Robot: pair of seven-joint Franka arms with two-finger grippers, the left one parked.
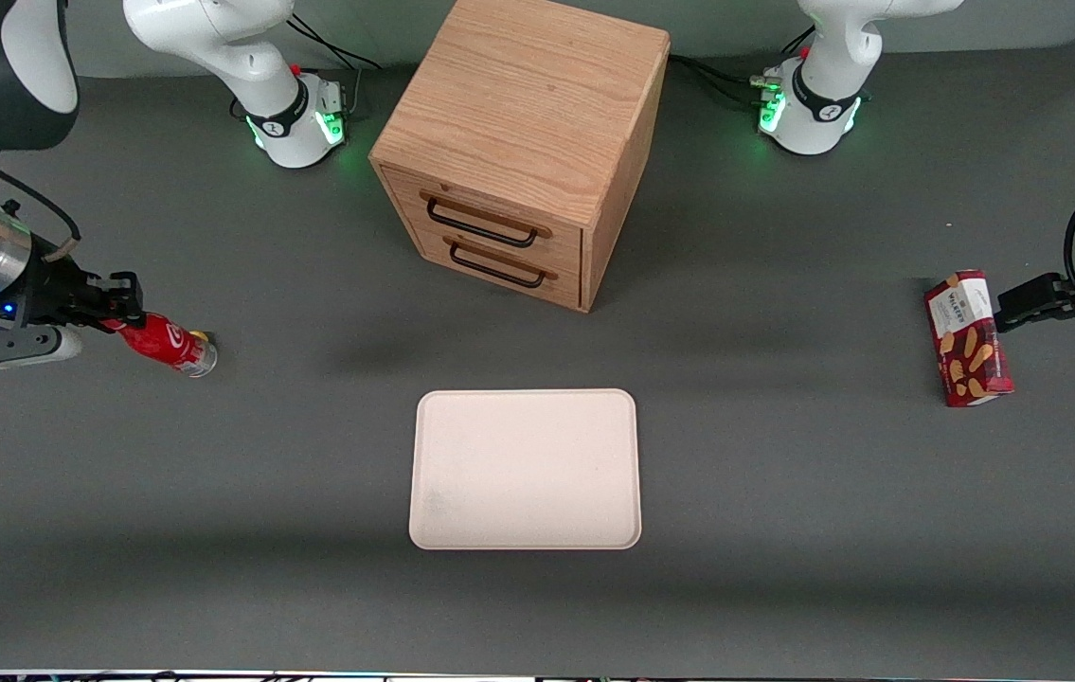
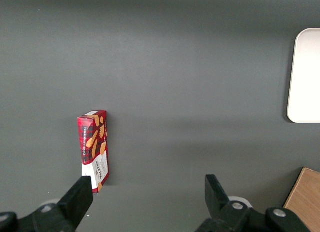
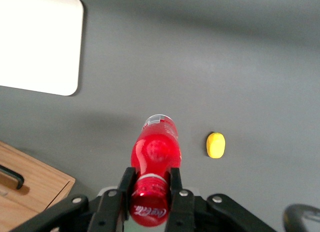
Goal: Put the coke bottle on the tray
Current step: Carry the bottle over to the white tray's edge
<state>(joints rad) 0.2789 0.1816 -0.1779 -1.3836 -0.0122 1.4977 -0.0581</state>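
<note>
Coke bottle [image 1: 168, 344] is pinched at its neck and cap by the claw [image 1: 116, 308], tilted with its clear base downward, at the working arm's end of the desk [image 1: 783, 530]. The base is not touching the desk. The grasp is judged done; the carry and the set-down are left. The tray [image 1: 526, 469] is seen bare, well apart from the bottle, in front of the drawer cabinet [image 1: 523, 142]. A yellow lump [image 3: 216, 145] lies near the bottle
</note>
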